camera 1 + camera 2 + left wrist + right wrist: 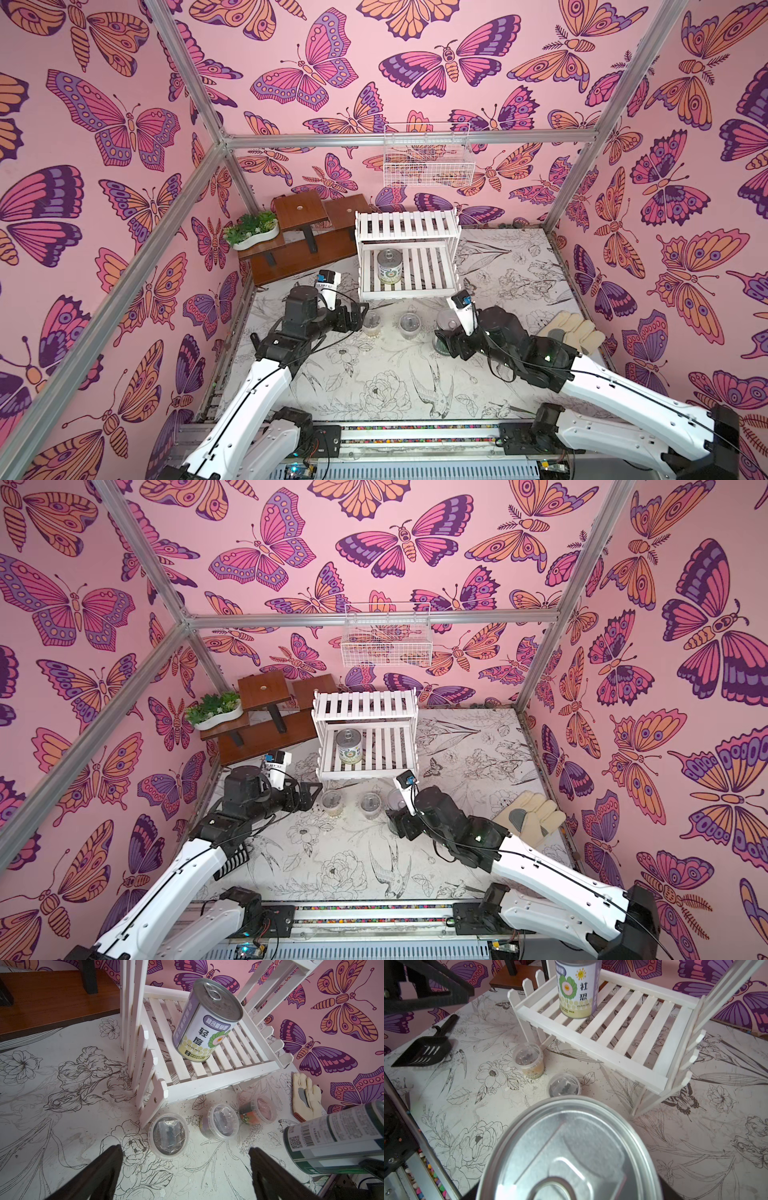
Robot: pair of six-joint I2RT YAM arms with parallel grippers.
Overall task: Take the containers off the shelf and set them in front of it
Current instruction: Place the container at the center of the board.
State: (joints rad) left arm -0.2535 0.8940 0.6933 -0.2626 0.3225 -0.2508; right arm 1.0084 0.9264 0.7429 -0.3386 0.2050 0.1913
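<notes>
On shelf (409, 226) lower tier, toward its left end: white-green can (205, 1022), upright; reads "LET ME PICK", "轻度", elsewhere "YOUR PLANT". On tabletop (332, 411) just before shelf's front edge: yellow cup (529, 1060), dark cup (220, 1124), orange-red cup (257, 1109). Pinched in right gripper (445, 343): barcoded can (332, 1138) with QR code. Left gripper (184, 1149) spread wide beside yellow cup.

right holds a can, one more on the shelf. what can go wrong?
The held can in the right gripper sits right beside the orange-red cup; lowering or releasing it may knock that cup over.
The white-green can is on the lower tier of the shelf, behind the yellow cup; the open left gripper may bump that cup reaching in.
</notes>
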